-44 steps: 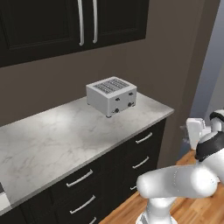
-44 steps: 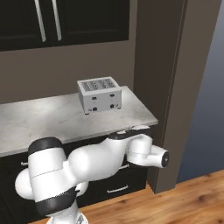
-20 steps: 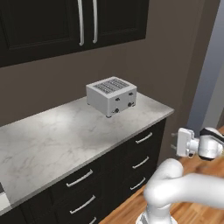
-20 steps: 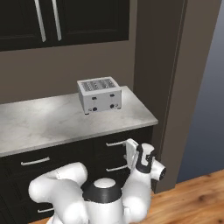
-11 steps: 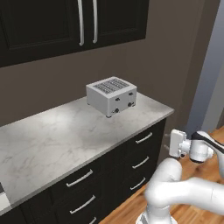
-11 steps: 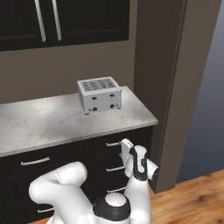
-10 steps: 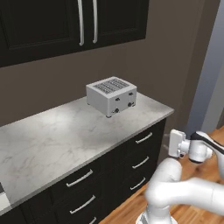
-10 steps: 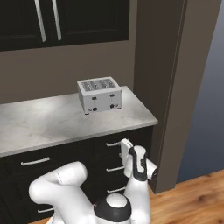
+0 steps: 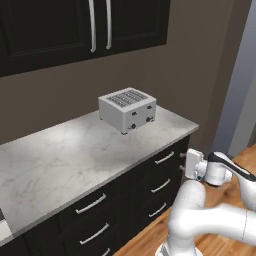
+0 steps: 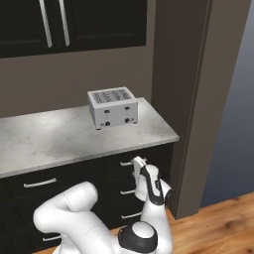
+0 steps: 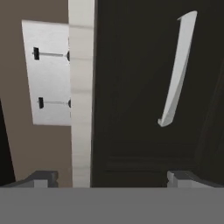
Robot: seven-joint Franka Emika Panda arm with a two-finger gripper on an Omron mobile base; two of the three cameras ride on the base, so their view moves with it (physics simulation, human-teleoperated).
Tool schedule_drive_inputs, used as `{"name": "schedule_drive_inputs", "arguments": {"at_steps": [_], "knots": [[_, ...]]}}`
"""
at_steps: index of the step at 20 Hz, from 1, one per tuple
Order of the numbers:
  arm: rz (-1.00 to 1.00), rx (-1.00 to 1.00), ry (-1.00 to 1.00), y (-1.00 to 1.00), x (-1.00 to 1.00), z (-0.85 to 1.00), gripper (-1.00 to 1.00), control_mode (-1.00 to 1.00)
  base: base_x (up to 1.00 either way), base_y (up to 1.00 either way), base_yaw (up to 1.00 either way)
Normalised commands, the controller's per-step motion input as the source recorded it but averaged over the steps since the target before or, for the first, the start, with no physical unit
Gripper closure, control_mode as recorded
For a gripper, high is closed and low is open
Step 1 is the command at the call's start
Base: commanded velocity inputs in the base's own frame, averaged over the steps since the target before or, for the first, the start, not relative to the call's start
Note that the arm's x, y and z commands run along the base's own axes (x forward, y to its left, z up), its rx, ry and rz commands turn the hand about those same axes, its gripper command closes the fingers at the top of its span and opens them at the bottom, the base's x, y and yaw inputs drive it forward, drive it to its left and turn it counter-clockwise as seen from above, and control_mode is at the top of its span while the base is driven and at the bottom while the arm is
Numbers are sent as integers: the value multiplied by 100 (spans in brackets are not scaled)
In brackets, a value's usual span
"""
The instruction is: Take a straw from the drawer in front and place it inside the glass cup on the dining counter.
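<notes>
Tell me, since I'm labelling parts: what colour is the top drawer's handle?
Silver, on a black drawer front; the handle shows best in the hand view.

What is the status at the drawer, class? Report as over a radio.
Pincer open, empty, facing the flat black top drawer front. Drawer shut; slim curved silver bar handle ahead, untouched. Nothing in the way.

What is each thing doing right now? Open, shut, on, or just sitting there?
Top drawer: shut, silver handle untouched.
Other drawers: shut.
Upper cupboard doors: shut.
Toaster: upright on the marble worktop, slots empty.
Gripper: jaws wide open, holding nothing, facing the top drawer front.
</notes>
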Motion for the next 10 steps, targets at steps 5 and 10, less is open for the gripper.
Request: {"name": "schedule_drive_inputs", "arguments": {"at_steps": [5, 10], "knots": [[0, 0, 0, 10, 43, -25, -100, -100, 0, 0, 0], [0, 0, 0, 5, 46, -28, -100, -100, 0, 0, 0]]}}
